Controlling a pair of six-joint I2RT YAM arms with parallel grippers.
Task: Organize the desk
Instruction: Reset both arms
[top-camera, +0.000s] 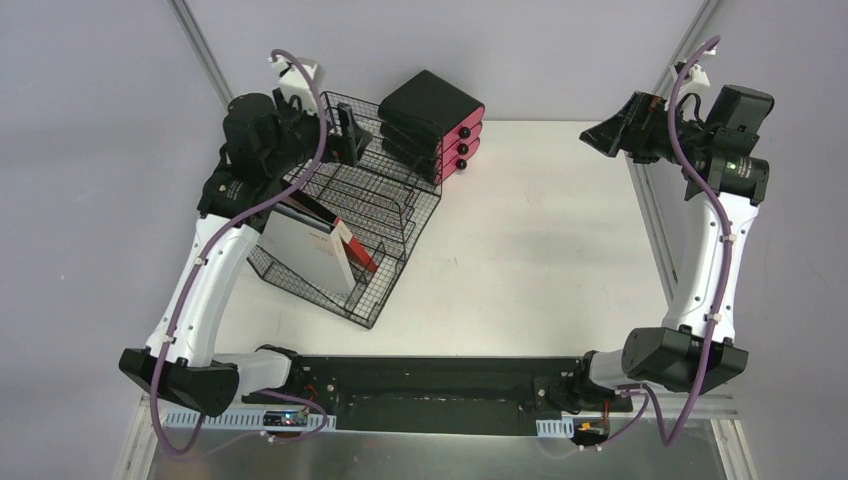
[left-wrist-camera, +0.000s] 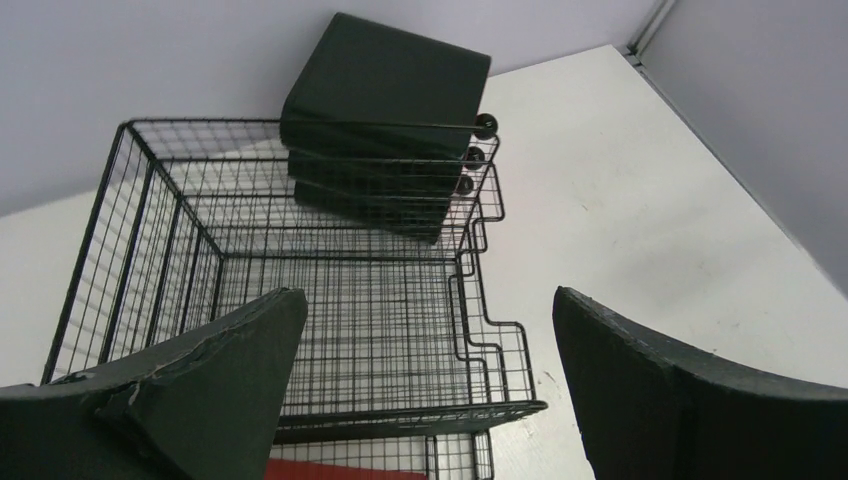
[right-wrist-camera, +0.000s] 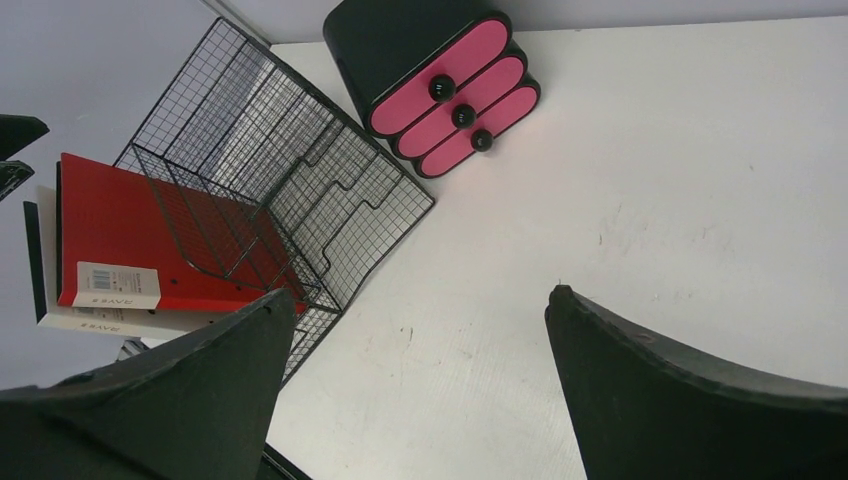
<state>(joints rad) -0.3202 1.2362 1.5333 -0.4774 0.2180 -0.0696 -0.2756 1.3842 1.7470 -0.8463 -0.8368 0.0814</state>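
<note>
Left wrist view: the left gripper (left-wrist-camera: 428, 300) is spread wide and holds nothing. Its two dark fingers frame a black wire file rack (left-wrist-camera: 330, 290) just below and ahead. Past the rack, at the upper centre of the frame, is a small black drawer unit (left-wrist-camera: 385, 80), close to the rack's far end. A strip of red shows at the bottom edge, under the wire.

Right wrist view: the right gripper (right-wrist-camera: 420, 292) is equally wide and empty. It hangs over bare white counter (right-wrist-camera: 680, 200), with the rack and drawers off at the upper left.

Top external view: the counter fills the middle of the frame, and everything on it is gathered at its upper left. The rack's long axis runs diagonally from upper right to lower left. A white and a red notebook (top-camera: 305, 245) lean in its lower-left end. The left arm is much the nearer; the right gripper is well apart at the upper right. A reach for either notebook would probably have to clear the rack's wire dividers.
</note>
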